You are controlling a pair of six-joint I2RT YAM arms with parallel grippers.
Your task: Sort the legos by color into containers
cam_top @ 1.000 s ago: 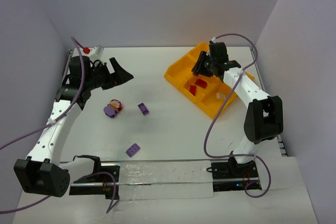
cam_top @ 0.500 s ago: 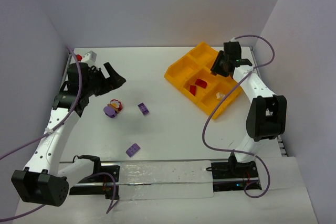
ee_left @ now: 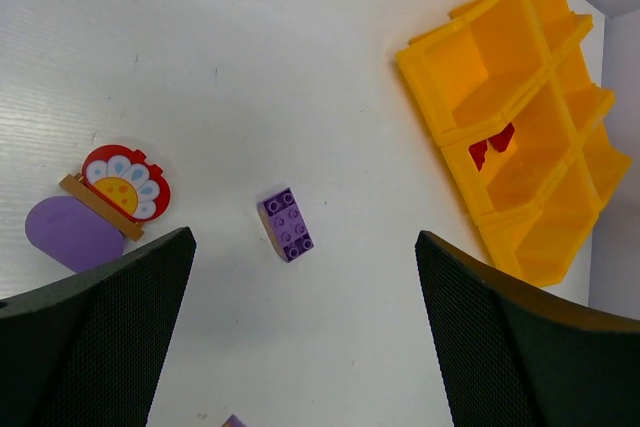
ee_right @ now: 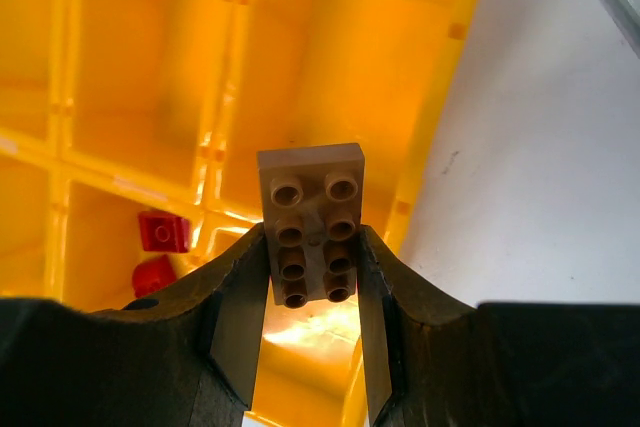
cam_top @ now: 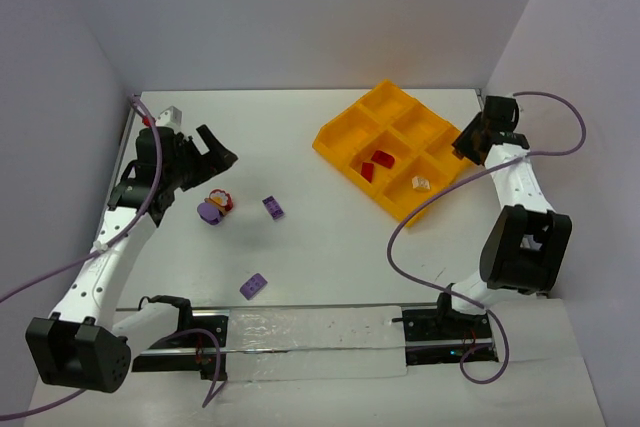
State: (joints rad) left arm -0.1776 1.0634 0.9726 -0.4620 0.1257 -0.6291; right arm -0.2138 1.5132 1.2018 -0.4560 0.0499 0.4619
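- The right gripper (ee_right: 310, 282) pinches a brown brick (ee_right: 310, 212) by its long sides, above the tray (ee_right: 225, 137) near its right edge.
- Step in hand, as judged: delivering the brown brick. The compartment under it looks empty; red bricks (ee_right: 160, 237) lie in a neighbouring one.
- The next move calls for centring over the empty compartment, lowering, then parting the jaws.
- The left gripper (ee_left: 305, 287) is spread wide and holds nothing, above a purple brick (ee_left: 287, 224) and a mixed cluster (ee_left: 105, 202) on the table (ee_left: 300, 67).
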